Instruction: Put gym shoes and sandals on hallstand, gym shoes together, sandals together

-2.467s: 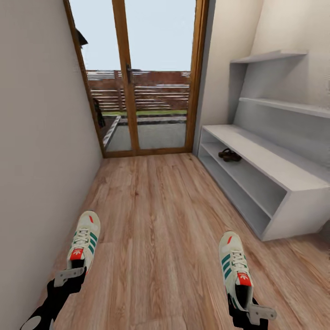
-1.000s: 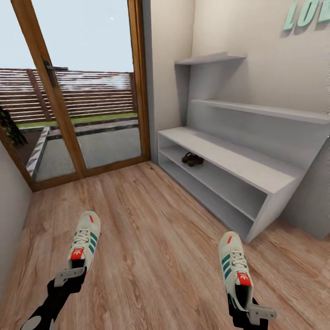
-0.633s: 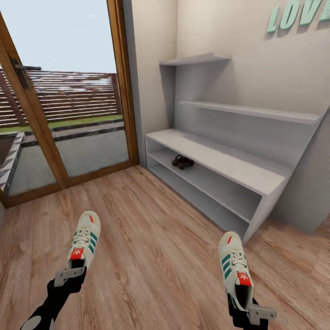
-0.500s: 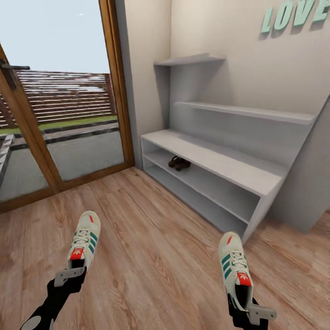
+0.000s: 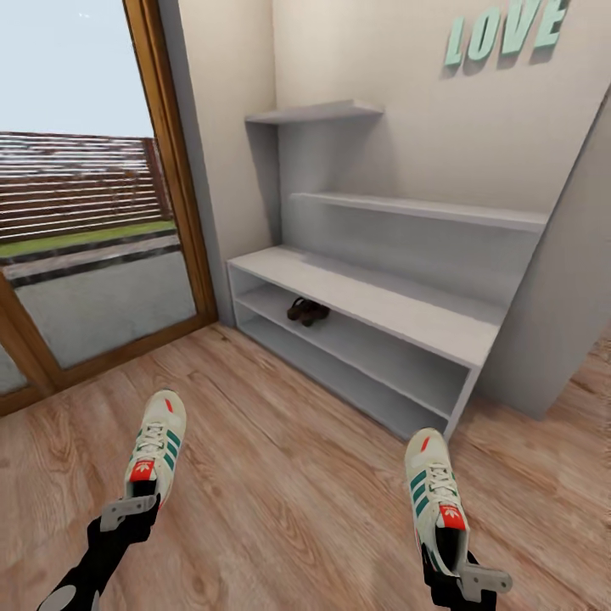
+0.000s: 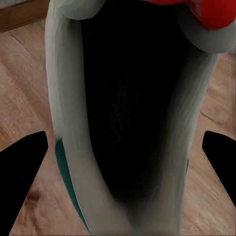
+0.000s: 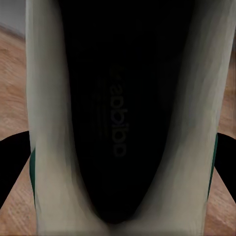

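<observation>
Writing: mint "LOVE" letters (image 5: pixel 507 32) on the wall, upper right of the head view. Each shoe carries a red tongue label with a white mark, too small to read. Faint dark lettering on both insoles in the wrist views, reading "adidas".

Left gym shoe (image 5: pixel 155 445): lower left of the head view, toe pointing up-frame, held off the corridor floor (image 5: pixel 288 475). Left gripper (image 5: pixel 129 512) is at the heel; a grey finger plate lies across the heel opening. In the left wrist view the shoe (image 6: pixel 128 123) sits between two dark fingertips (image 6: pixel 22 169), heel toward the camera. Fingers either side of the heel, with a gap at each side.

Right gym shoe (image 5: pixel 434 496): lower right, toe up-frame. Right gripper (image 5: pixel 462 577) closed on its heel, grey plate beside it. In the right wrist view the shoe (image 7: pixel 123 123) has dark fingers (image 7: pixel 12 157) at both edges.

Both arms enter from the bottom edge, forearms black, reaching forward and low.

Hallstand (image 5: pixel 373 305): centre right. The two sandals (image 5: pixel 306 311) lie side by side, touching, on its upper open tier, toward the left end.
</observation>
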Motion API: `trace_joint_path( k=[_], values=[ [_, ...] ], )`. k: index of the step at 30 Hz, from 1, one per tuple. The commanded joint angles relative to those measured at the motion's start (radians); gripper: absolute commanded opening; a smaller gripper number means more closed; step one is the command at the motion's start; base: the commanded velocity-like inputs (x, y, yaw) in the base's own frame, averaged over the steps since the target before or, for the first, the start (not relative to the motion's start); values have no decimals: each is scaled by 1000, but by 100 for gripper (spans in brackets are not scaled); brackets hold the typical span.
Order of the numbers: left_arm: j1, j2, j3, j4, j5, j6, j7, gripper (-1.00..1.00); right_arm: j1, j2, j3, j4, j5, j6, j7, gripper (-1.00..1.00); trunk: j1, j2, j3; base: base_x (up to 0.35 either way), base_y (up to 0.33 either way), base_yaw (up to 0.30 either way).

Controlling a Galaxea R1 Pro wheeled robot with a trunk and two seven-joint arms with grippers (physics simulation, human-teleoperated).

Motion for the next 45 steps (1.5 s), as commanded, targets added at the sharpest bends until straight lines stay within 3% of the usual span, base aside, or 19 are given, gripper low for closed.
trace_joint_path(
  k=[1, 9, 33, 45],
  values=[
    [-1, -1, 5, 0, -10, -7, -6, -100, -1, 1, -5, 0, 10, -3, 2, -100, 0, 0, 0, 212, 227, -285],
    [-1, -1, 5, 0, -9, -8, -7, -100, -1, 1, -5, 0, 10, -3, 2, -100, 0, 0, 4, 107, 163, -285],
    [11, -1, 5, -15, -8, -6, -9, -100, -1, 1, -5, 0, 10, -3, 2, -100, 0, 0, 18, 10, 14, -285],
    [11, -1, 4, -15, -8, -6, -9, -100, -1, 1, -5, 0, 10, -3, 2, -100, 0, 0, 24, 101, 241, -285]
  ],
)
